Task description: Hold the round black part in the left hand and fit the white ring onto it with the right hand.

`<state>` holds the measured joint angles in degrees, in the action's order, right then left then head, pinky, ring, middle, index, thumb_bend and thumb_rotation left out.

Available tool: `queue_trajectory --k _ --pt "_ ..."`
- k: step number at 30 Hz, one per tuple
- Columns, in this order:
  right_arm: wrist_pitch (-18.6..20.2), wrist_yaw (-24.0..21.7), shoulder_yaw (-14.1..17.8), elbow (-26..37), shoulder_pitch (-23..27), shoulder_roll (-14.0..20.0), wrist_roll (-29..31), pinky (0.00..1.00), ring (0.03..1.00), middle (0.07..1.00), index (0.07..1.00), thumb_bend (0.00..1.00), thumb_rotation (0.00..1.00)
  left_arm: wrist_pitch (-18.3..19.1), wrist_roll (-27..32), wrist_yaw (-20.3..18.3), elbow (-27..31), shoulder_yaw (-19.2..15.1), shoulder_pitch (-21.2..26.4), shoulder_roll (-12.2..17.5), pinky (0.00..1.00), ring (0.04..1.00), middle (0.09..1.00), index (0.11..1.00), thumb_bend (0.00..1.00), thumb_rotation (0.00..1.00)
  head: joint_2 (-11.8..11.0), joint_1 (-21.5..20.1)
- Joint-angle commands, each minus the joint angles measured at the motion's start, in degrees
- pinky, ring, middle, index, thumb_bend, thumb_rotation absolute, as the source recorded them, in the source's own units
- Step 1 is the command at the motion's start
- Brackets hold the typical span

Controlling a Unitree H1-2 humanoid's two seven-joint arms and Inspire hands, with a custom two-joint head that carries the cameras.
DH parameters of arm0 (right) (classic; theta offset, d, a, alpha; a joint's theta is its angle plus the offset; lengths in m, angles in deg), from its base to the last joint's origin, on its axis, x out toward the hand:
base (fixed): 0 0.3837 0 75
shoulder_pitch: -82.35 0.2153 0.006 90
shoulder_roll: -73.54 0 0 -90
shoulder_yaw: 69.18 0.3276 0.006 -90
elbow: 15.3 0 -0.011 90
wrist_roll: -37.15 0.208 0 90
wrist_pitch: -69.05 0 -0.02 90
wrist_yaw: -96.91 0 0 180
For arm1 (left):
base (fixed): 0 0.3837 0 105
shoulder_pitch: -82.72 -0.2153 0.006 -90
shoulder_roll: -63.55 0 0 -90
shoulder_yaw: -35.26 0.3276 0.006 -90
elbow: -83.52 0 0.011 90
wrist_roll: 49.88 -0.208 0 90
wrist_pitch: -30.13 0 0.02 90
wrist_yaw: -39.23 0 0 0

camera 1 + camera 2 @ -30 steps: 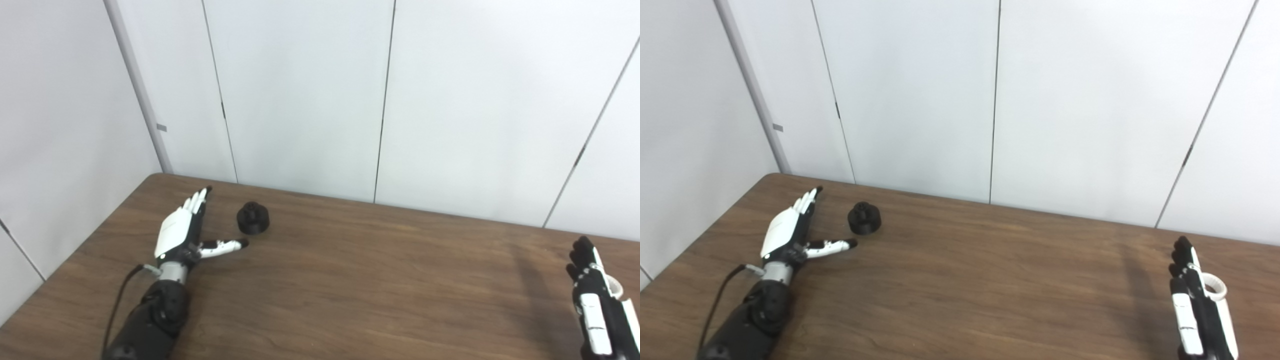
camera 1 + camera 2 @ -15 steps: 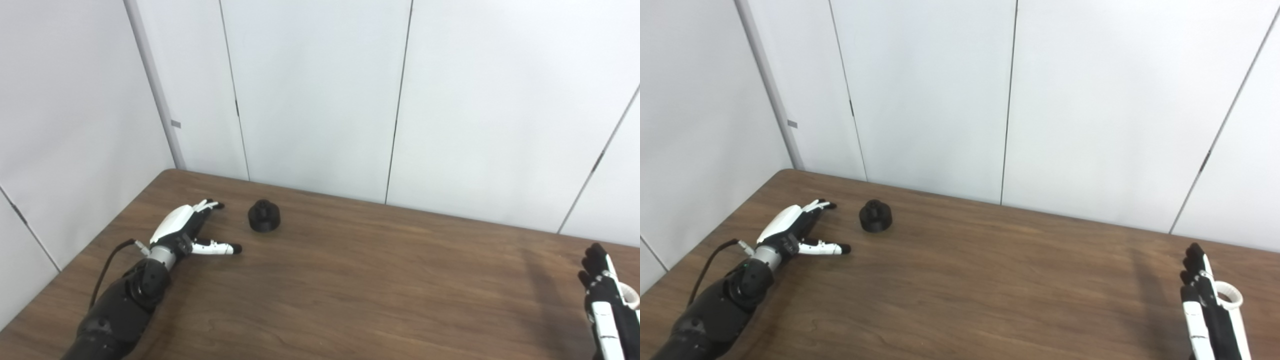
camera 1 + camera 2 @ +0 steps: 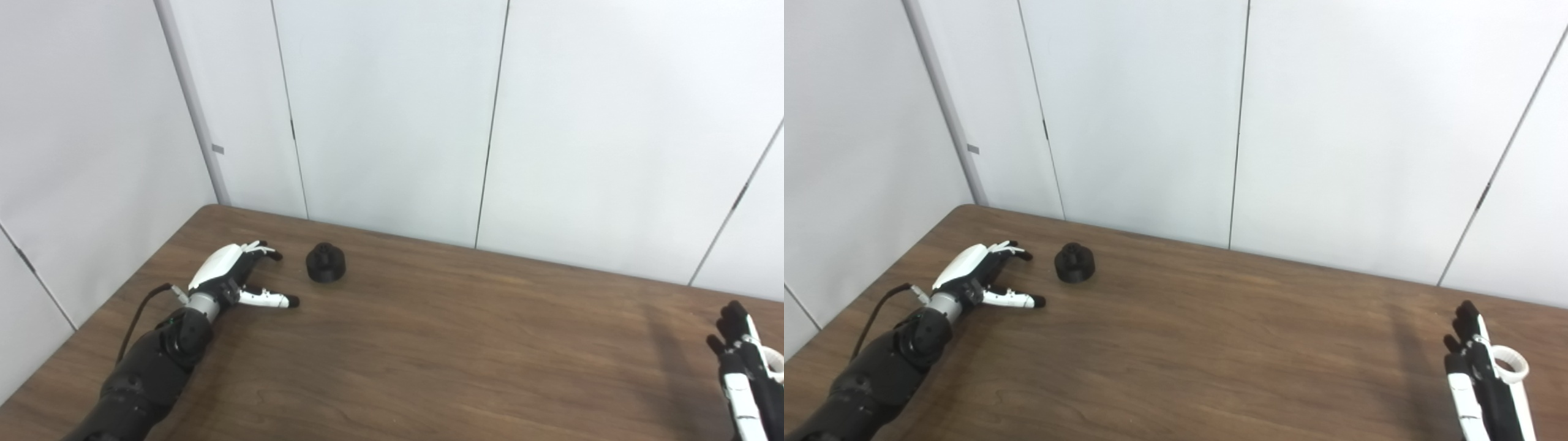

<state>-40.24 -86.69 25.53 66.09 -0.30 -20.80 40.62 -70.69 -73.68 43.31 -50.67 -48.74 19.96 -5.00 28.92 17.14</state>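
Note:
The round black part (image 3: 326, 263) stands on the brown table (image 3: 459, 343) at the far left; it also shows in the right eye view (image 3: 1074, 263). My left hand (image 3: 236, 275) is open just left of it, fingers slightly bent toward it and thumb stretched out, a small gap away. My right hand (image 3: 1482, 373) is at the lower right edge, fingers straight and apart, holding nothing. The white ring (image 3: 1510, 364) lies on the table right beside that hand, partly hidden behind it.
White wall panels (image 3: 392, 122) rise right behind the table's far edge and along its left side. The table's left edge runs close to my left arm (image 3: 153, 373).
The camera has shifted. My left hand has turned and bent its fingers toward the black part. The right hand stays beside the ring.

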Motion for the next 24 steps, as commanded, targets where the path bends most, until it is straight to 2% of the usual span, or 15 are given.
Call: queue_trajectory --k 1,12,18,24 --pt "0.7 0.3 -0.3 -2.8 -5.1 -1.7 0.3 0.98 1.0 1.0 1.0 0.39 0.89 -1.2 -0.9 0.5 -1.5 0.9 2.9 0.4 1.0 1.0 0.972 0.821 1.0 0.36 0.1 0.1" --pt "1.7 0.3 -0.2 -0.9 -6.0 -2.0 0.3 0.99 1.0 1.0 1.0 0.4 0.91 -2.2 -2.6 1.7 -7.7 5.4 7.6 -2.0 1.0 1.0 0.973 0.826 1.0 0.4 0.9 -0.1" --pt "3.3 0.7 -0.4 0.4 -6.3 -2.3 -0.7 0.98 1.0 1.0 1.0 0.39 0.92 -2.3 -2.0 1.1 -7.5 6.6 8.3 -2.7 1.0 1.0 0.976 0.825 1.0 0.37 1.1 -0.6" --pt "2.8 0.5 -0.3 0.1 -6.3 -2.6 -0.3 0.96 1.0 1.0 0.999 0.38 0.9 -2.9 -2.0 1.0 -7.8 7.5 8.6 -3.4 1.0 1.0 0.971 0.82 1.0 0.36 1.3 -0.9"
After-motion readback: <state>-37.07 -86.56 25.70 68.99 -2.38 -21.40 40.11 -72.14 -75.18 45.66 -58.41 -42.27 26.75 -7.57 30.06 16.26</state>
